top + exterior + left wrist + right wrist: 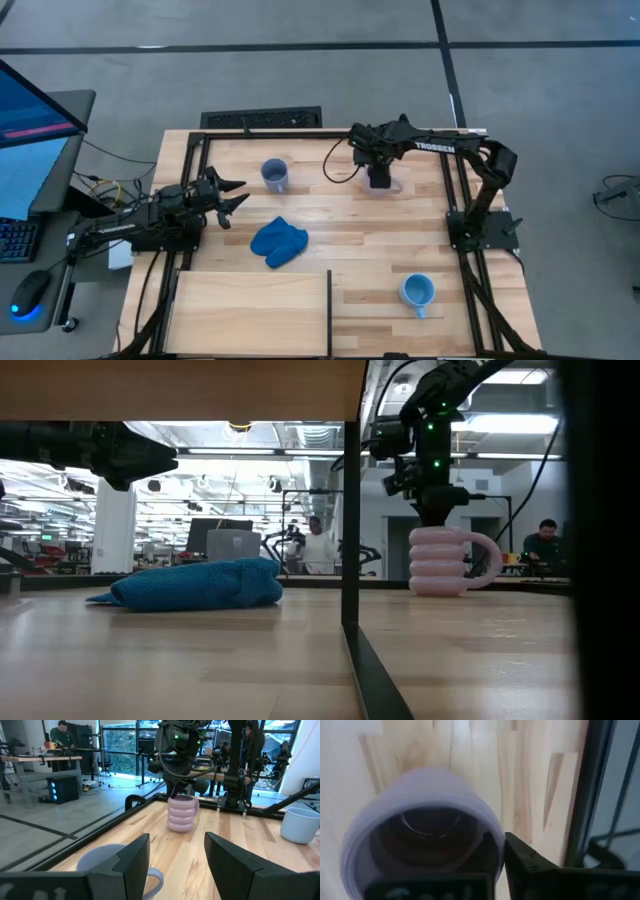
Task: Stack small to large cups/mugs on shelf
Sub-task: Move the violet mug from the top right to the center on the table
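The pale lilac ribbed mug (386, 186) stands on its base on the plank table at the far middle, handle (488, 566) to one side. My right gripper (380, 176) comes down onto its rim and is shut on it. The dull grey-blue mug (275, 175) stands upright far left of centre. My left gripper (232, 196) hovers open and empty just left of it, above the table. The bright light blue mug (417, 291) stands near the front right. The pale plywood shelf (250, 312) lies at the front left. My right gripper holds the lilac mug by its rim wall (492, 837), one finger (530, 865) outside and the other down in the dark hollow. The fingers come from above, pointing down. The mug stands upright with its base on the table (445, 588).
A royal-blue cloth lump (278, 242) lies mid-table between the mugs and the shelf. The shelf's dark upright edge (329, 310) stands beside the light blue mug. A black frame rail (455, 190) runs along the table's right side. People sit in the room beyond.
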Controlling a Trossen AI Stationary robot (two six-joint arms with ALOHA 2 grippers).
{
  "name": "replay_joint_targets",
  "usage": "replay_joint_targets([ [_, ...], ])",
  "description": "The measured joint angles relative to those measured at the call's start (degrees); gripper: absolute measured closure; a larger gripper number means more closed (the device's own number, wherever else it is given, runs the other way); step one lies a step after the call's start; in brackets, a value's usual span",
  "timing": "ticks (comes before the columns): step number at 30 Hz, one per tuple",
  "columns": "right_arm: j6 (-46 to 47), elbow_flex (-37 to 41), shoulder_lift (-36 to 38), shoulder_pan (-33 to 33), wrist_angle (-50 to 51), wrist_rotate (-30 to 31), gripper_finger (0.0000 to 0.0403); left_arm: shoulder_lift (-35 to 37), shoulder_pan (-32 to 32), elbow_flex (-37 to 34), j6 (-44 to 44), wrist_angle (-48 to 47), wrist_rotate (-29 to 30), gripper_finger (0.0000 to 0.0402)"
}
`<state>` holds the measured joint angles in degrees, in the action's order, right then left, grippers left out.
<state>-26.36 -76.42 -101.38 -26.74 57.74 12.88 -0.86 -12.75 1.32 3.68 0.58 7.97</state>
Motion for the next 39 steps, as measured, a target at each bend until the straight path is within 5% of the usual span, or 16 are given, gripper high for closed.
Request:
replay_joint_targets([
  [10, 32.84, -0.07, 0.02, 0.81, 7.06, -0.58, 0.0380, 0.01, 0.00, 0.00, 0.00, 0.00, 0.00, 0.0221],
  [39, 34.40, 0.04, -0.09, 2.34, 7.67, -3.73, 0.0380, 0.02, 0.01, 0.00, 0.61, 0.00, -0.01, 0.0221],
])
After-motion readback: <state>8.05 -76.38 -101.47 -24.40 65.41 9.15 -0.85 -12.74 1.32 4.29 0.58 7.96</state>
